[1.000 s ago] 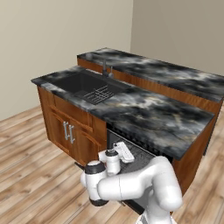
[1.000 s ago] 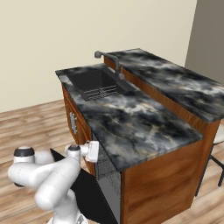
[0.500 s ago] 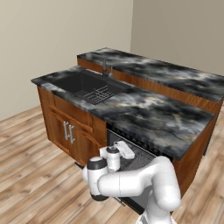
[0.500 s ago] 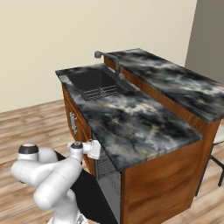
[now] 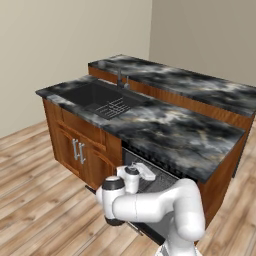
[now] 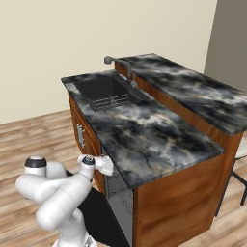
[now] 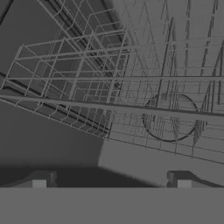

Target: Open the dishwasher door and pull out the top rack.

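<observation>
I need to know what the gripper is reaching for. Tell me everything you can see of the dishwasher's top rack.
The top rack is a shallow basket of thin grey wire, a grid of crossing rods with upright rods rising at one side. In the hand view it lies tilted across the picture, inside the dark dishwasher cavity, with a long front rod nearest the camera. A wire ring sits among its rods. The gripper is open, its tips apart just short of the rack; nothing touches it.

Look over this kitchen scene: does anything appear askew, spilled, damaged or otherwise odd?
Nothing stands out. The dishwasher door hangs open as the task needs, the top rack sits level and intact, and the countertop shows no spills.
</observation>
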